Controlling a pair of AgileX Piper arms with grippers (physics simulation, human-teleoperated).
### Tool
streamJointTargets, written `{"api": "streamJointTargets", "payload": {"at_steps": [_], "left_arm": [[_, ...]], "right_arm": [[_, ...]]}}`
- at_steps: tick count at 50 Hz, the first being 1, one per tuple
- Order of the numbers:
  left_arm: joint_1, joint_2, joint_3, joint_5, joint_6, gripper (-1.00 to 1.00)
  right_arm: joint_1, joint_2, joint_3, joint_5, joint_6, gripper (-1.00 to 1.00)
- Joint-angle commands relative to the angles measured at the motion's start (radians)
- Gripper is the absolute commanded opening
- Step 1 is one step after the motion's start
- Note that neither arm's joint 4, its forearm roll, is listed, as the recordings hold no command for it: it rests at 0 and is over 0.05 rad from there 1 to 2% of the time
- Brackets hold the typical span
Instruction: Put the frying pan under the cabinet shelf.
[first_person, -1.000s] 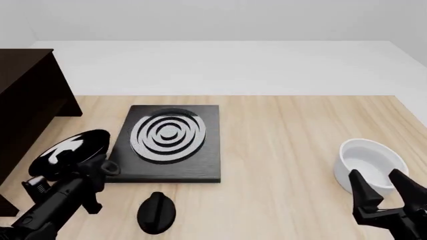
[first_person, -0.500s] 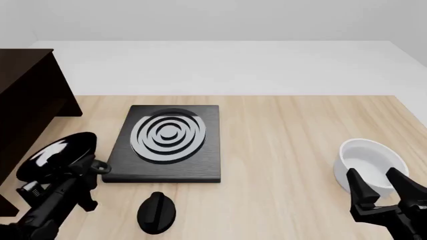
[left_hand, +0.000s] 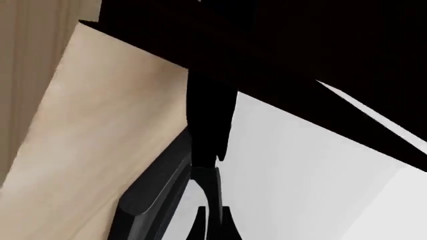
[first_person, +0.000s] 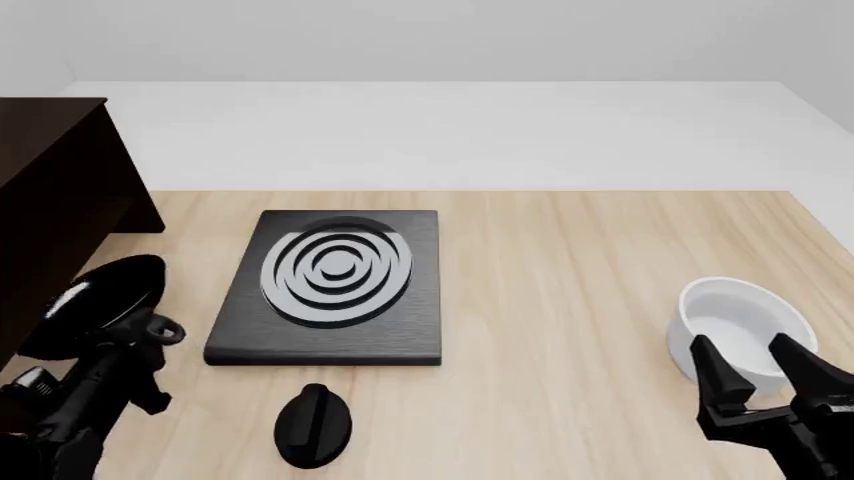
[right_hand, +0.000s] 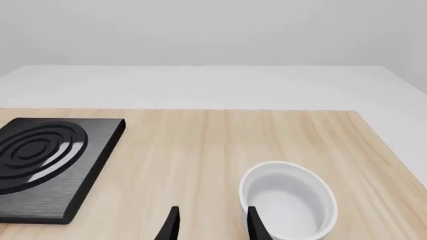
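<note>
Frying pan (first_person: 96, 303): round, shallow, glossy black, with pale highlights on the face turned to the front camera; pale inside not seen from here. Held clear of the table (first_person: 574, 300) at the near-left, tipped steeply up on edge, rim toward the cabinet shelf (first_person: 54, 200). Handle hidden behind the wrist in the front view, so direction of the long axis cannot be told there. In the left wrist view, the handle is seen as a thin black strip (left_hand: 208, 125) running away from the camera to the pan's body, a broad dark band across the view.

Left gripper (first_person: 134, 335): at the pan's lower rim in the front view. In the wrist view, fingers (left_hand: 217, 197) drawn close together on the thin black handle of the pan; clamped on it.

Cabinet shelf: very dark brown, boxy, flat-topped, at the far-left edge of the table, just beside the raised pan on its left. Contact between pan and cabinet cannot be told.

Right gripper (first_person: 754, 365): near-right corner, two pointed fingers (right_hand: 172, 225) spread apart, nothing between them, just in front of the white bowl (first_person: 742, 322).

Black slab with grey rings (first_person: 334, 280): flat on the table, right of the pan. Black oval knobbed object (first_person: 312, 424): near edge, in front of the slab.
</note>
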Motion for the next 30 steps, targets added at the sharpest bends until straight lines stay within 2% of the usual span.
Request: {"api": "streamJointTargets", "payload": {"at_steps": [1, 5, 21, 23, 24, 25, 29, 30], "left_arm": [[0.120, 0.038, -0.005, -0.017, -0.007, -1.00], [0.129, 0.055, -0.013, -0.017, -0.006, -1.00], [0.275, 0.084, -0.079, 0.034, 0.036, -1.00], [0.265, 0.113, -0.088, 0.027, 0.034, -1.00], [0.311, 0.077, -0.100, 0.076, 0.071, -1.00], [0.320, 0.093, -0.110, 0.088, 0.080, -1.00], [0.295, 0.174, -0.158, 0.112, 0.111, -1.00], [0.342, 0.134, -0.166, 0.168, 0.157, -1.00]], "right_arm": [[0.000, 0.017, 0.000, -0.012, -0.003, 1.00], [0.000, 0.025, 0.000, -0.020, -0.003, 1.00], [-0.001, 0.032, 0.000, -0.022, 0.000, 1.00], [-0.001, 0.033, 0.000, -0.023, 0.002, 1.00], [-0.002, 0.035, 0.000, -0.024, 0.001, 1.00], [-0.001, 0.038, 0.000, -0.027, -0.002, 1.00], [-0.003, 0.037, 0.000, -0.027, 0.006, 1.00], [-0.004, 0.039, 0.000, -0.028, 0.002, 1.00]]}}
